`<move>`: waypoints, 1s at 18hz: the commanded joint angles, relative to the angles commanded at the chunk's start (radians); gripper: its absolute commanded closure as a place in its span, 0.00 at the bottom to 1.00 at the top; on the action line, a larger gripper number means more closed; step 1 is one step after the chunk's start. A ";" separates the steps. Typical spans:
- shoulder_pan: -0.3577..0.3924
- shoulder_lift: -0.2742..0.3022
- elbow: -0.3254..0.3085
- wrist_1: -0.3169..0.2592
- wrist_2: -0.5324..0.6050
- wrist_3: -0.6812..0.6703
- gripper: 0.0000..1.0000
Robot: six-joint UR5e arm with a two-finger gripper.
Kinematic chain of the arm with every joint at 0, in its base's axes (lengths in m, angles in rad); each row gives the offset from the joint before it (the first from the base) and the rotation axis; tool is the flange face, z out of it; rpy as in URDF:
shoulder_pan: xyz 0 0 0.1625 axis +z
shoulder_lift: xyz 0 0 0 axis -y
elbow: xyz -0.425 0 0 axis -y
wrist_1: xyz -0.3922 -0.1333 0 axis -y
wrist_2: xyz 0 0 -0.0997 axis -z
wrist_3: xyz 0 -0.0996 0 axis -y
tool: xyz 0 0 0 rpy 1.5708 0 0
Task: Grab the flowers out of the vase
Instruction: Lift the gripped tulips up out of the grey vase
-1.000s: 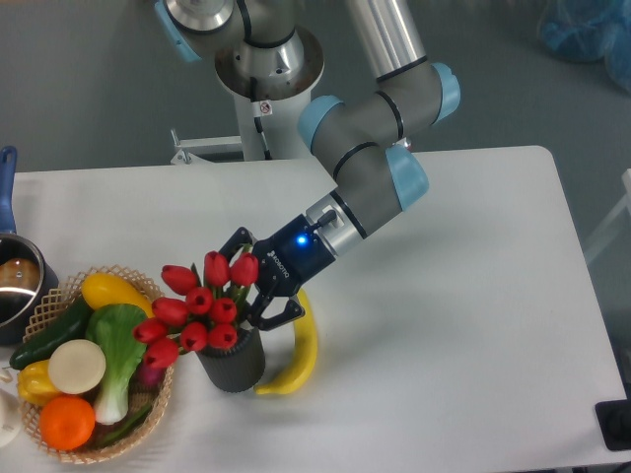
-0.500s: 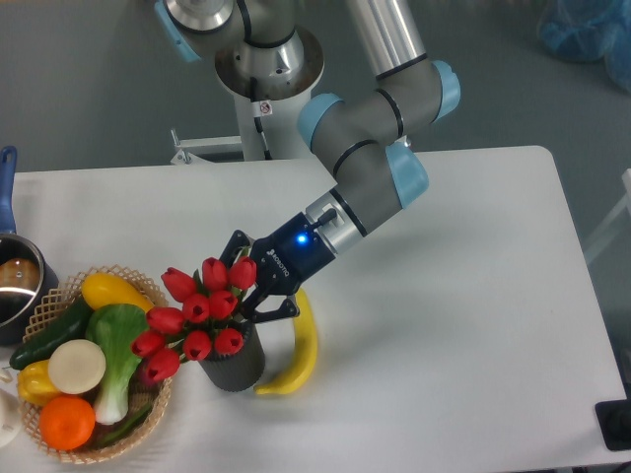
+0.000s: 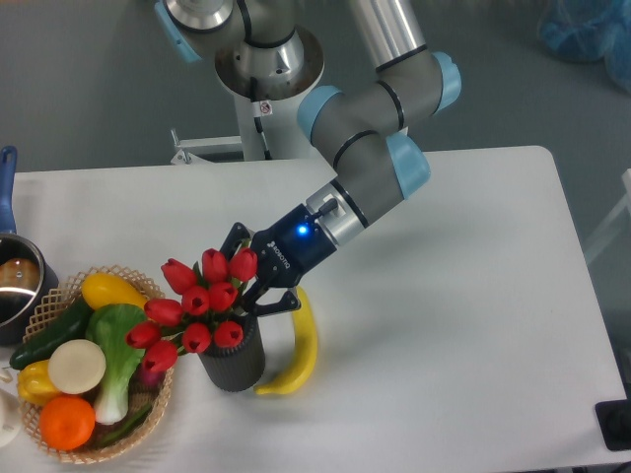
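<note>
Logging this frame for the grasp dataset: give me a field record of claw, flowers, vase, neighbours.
claw: at the bunch from the right, fingers around the stems; shut on them or not, cannot tell
flowers: red tulips, stems in the vase, heads leaning left over the basket rim
vase: dark, ribbed, upright on the table
banana: lying right of the vase, against it
basket: wicker, left of the vase, full of produce
pot: at the left edge, blue handle

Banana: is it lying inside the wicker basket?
No, the banana lies on the table beside the vase, outside the basket.
</note>
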 joint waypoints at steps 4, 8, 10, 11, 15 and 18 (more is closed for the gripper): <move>0.026 0.031 0.008 0.002 -0.040 -0.058 0.61; 0.063 0.057 0.018 0.002 -0.100 -0.103 0.63; 0.067 0.061 0.032 0.002 -0.115 -0.127 0.63; 0.066 0.065 0.038 0.003 -0.115 -0.139 0.63; 0.060 0.062 0.096 0.003 -0.135 -0.189 0.63; 0.051 0.055 0.149 0.003 -0.140 -0.225 0.63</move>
